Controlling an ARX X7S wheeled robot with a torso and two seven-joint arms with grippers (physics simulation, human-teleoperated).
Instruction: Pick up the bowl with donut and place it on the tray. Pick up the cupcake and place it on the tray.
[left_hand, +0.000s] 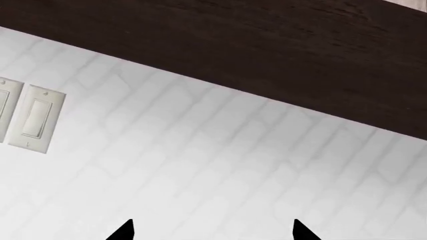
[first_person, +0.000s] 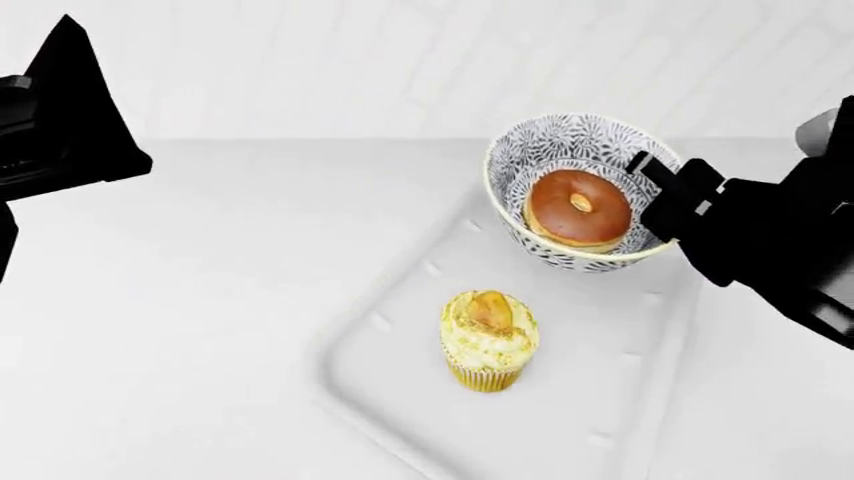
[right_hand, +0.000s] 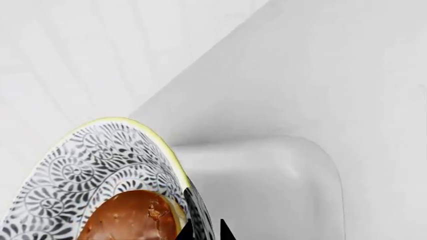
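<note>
The cupcake (first_person: 489, 340) stands upright on the white tray (first_person: 627, 400) nearest me. Beyond it, the right pincer (first_person: 654, 200) grips the rim of the tilted bowl (first_person: 534, 160), donut (first_person: 577, 207) inside, over the tray's far end. The left pincer (left_hand: 212, 231), fingertips apart and empty, faces the tiled wall (left_hand: 220, 165).

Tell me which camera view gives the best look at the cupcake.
The head view. It shows the whole cupcake standing upright on the tray, frosting and wrapper both visible, with nothing covering it. The right wrist view shows only the bowl, the donut and a tray corner; the left wrist view shows only wall and switches. Neither shows the cupcake.
</note>
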